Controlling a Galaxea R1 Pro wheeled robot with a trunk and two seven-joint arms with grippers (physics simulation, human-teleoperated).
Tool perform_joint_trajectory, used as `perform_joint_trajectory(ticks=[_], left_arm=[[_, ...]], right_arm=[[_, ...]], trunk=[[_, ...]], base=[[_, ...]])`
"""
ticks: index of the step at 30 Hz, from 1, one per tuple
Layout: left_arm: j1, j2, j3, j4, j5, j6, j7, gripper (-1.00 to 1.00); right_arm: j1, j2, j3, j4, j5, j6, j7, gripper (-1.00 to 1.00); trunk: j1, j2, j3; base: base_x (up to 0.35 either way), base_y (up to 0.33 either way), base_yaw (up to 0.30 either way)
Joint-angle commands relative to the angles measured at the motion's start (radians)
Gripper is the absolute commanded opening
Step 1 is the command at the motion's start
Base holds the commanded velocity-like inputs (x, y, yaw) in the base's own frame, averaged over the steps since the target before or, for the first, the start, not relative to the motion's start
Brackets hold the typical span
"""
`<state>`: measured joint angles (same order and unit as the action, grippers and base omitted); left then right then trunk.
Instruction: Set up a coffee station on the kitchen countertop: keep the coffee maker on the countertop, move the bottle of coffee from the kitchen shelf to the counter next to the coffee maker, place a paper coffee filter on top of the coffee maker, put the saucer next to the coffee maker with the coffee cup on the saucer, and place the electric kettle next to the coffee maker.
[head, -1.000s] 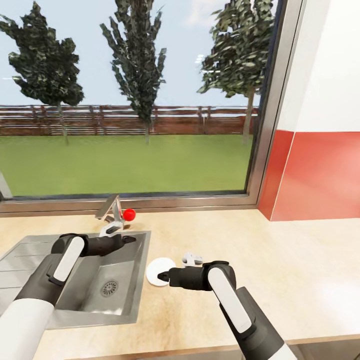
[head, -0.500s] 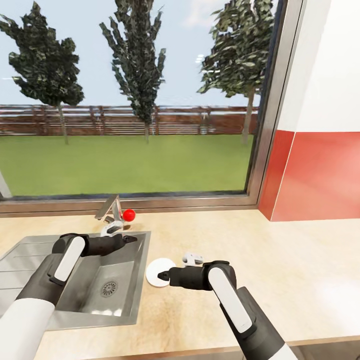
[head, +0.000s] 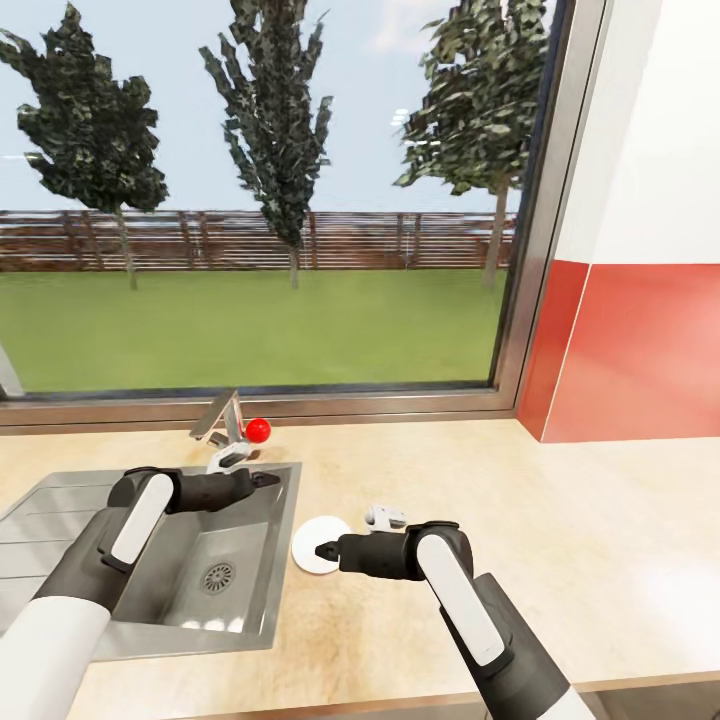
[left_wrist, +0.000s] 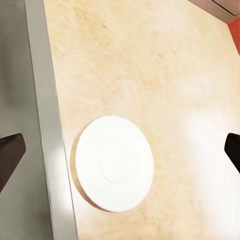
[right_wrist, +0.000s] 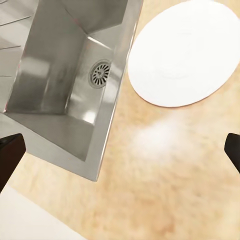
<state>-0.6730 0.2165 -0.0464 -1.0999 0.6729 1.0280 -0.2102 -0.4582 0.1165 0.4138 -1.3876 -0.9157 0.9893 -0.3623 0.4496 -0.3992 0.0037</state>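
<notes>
A wide window (head: 260, 200) looks out on grass and trees, with a red and white wall (head: 640, 330) at the right. Below runs the light wooden counter (head: 560, 500), with a steel sink (head: 215, 575) sunk into its left part and a tap (head: 225, 430) with a red knob behind it.

The left gripper (head: 268, 479) hangs over the sink's far right corner; the right gripper (head: 322, 551) hovers over the saucer (head: 320, 543), which lies flat on the counter just beside the sink's rim. In both wrist views the dark fingertips stand far apart at the picture edges, so both grippers are wide open and hold nothing. The coffee cup (head: 384, 517) is not in view.

The saucer is thin and flat, so the fingers may find little edge to pinch. A grip that slides could push it over the rim into the sink. The right arm could also knock the saucer as it lowers or turns.
</notes>
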Motion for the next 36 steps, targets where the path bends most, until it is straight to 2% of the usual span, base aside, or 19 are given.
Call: perform_joint_trajectory(ticks=[1, 30, 36], left_arm=[[0.000, 0.001, -0.001, 0.000, -0.010, 0.001, -0.011, 1.00], [0.000, -0.002, -0.002, 0.001, -0.010, 0.001, -0.011, 1.00], [0.000, -0.005, -0.001, 0.002, -0.011, 0.000, -0.011, 1.00]], right_arm=[[0.000, 0.000, 0.000, -0.001, -0.010, 0.002, -0.010, 1.00], [0.000, 0.000, 0.000, -0.001, -0.009, 0.002, -0.010, 1.00], [0.000, 0.000, -0.001, 0.000, -0.009, 0.002, -0.010, 1.00]], trunk=[[0.000, -0.001, 0.000], [0.000, -0.001, 0.000], [0.000, -0.001, 0.000]], base=[[0.000, 0.000, 0.000], [0.001, 0.000, 0.000], [0.107, 0.000, 0.027]])
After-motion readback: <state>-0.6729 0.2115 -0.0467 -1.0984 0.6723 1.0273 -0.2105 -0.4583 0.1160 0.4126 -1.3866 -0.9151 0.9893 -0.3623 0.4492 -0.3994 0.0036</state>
